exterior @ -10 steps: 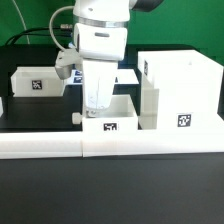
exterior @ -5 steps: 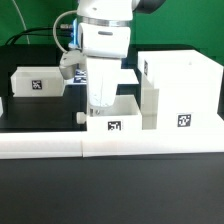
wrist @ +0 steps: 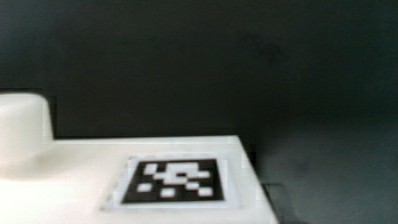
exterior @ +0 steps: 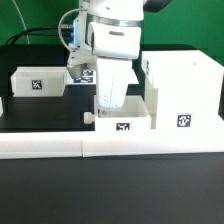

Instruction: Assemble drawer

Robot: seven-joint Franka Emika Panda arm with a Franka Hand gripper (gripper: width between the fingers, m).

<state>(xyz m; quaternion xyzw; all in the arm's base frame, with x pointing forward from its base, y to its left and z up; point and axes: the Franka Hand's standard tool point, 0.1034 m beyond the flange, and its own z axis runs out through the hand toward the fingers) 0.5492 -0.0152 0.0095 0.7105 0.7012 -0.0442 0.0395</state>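
Note:
My gripper [exterior: 108, 98] reaches down into a small white open-top tray [exterior: 140, 113] at the front middle and is shut on its wall. The tray carries a square tag [exterior: 125, 127] on its front face and a small knob [exterior: 88, 117] on the side toward the exterior view's left. It sits right beside the tall white casing [exterior: 182, 85], which is on the exterior view's right. A second tray [exterior: 36, 82] stands at the back left. The wrist view shows the held tray's tag [wrist: 178, 180] and a white knob [wrist: 18, 140]; my fingers do not show there.
The long low white L-shaped wall [exterior: 60, 146] runs along the front, with the held tray against it. The marker board [exterior: 82, 76] lies behind my gripper, mostly hidden. A black table surface [exterior: 40, 108] lies between the two trays.
My gripper has moved toward the exterior view's right and the tray has gone with it, closing the gap to the casing.

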